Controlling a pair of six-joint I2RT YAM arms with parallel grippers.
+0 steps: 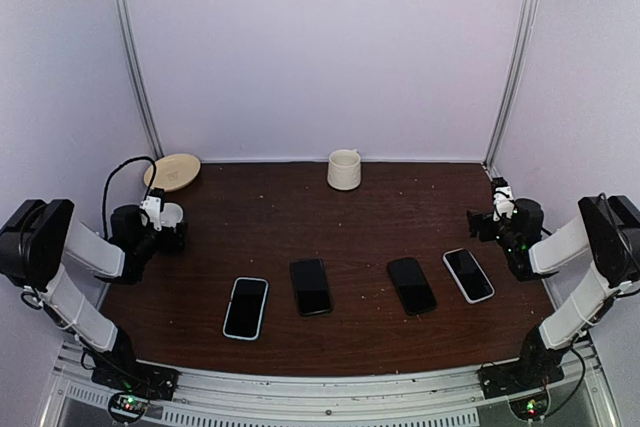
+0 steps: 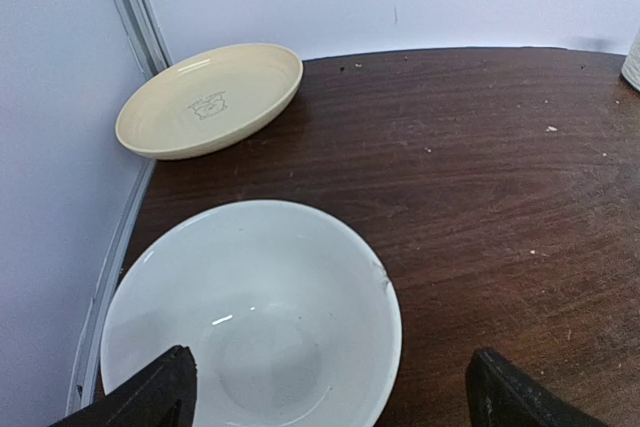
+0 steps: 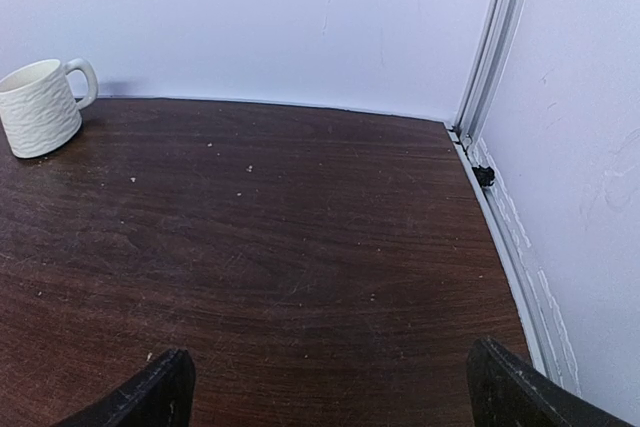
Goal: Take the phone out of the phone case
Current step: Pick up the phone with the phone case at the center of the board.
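Four phones lie face up in a row across the near half of the table, seen only in the top view. The leftmost phone (image 1: 246,307) has a light rim like a case, and so does the rightmost phone (image 1: 468,274). The two middle phones (image 1: 311,286) (image 1: 411,285) look all black. My left gripper (image 1: 160,215) (image 2: 330,387) is open and empty at the left edge, over a white bowl (image 2: 250,317). My right gripper (image 1: 497,202) (image 3: 330,387) is open and empty over bare table at the right edge. Both are well away from the phones.
A yellow plate (image 1: 172,171) (image 2: 210,97) sits in the back left corner. A white mug (image 1: 344,169) (image 3: 40,105) stands at the back middle. White walls with metal rails close off the back and both sides.
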